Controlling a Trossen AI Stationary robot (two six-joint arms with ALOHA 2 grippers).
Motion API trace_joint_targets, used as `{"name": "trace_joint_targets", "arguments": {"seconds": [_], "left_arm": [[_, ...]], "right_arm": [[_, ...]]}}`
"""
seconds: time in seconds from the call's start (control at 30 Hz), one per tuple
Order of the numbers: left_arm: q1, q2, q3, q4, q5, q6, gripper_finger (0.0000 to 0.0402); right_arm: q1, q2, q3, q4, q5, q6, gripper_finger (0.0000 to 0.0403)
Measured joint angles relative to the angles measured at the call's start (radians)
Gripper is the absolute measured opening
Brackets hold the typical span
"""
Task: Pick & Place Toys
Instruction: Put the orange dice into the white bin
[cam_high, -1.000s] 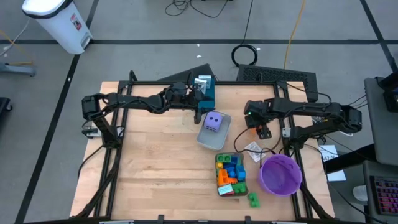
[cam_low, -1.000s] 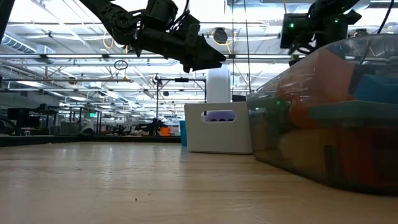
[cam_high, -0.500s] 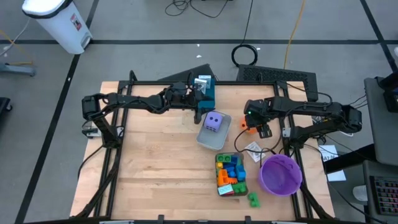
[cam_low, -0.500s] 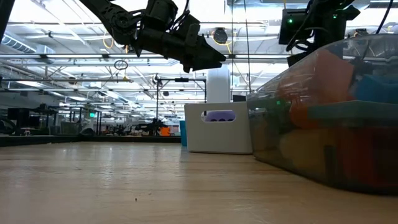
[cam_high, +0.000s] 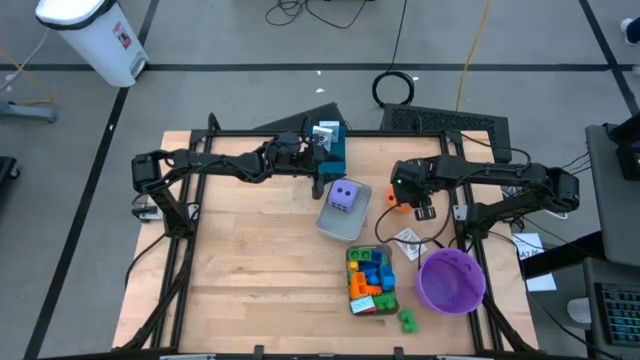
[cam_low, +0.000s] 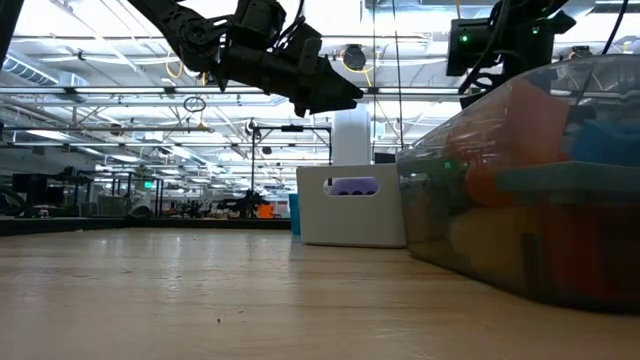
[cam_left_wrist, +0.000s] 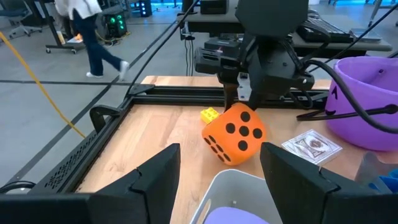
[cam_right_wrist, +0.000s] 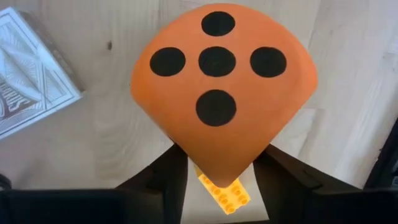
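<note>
The right pincer (cam_left_wrist: 239, 93) has closed onto the orange die (cam_left_wrist: 234, 133), yellow brick (cam_left_wrist: 209, 114) beside; left pincer (cam_left_wrist: 214, 171) apart.

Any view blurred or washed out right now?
Low view: the clear bin up close is out of focus, bricks mere colour smears; ceiling lights glare. Right wrist view: orange die sharp, fills the frame. High view: evenly lit.

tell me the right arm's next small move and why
Probably finish closing, then lift. The right gripper has the orange die between its fingers, tilted on a corner over the table; a yellow brick lies beneath. The left gripper waits over the tray holding the purple die.
</note>
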Motion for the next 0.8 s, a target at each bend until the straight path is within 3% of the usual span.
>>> {"name": "trace_joint_targets", "arguments": {"seconds": [0.3, 0.53, 0.8], "left_arm": [[0.000, 0.000, 0.000, 0.000, 0.000, -0.002, 0.0227], [0.000, 0.000, 0.000, 0.000, 0.000, 0.000, 0.0227], [0.009, -0.016, -0.001, -0.004, -0.011, 0.007, 0.0227]], "right_arm": [[0.001, 0.000, 0.012, 0.000, 0.044, 0.001, 0.0129], [0.019, -0.006, 0.147, -0.025, 0.045, 0.055, 0.0128], [0.132, -0.006, 0.277, -0.015, 0.042, 0.126, 0.0128]]}}
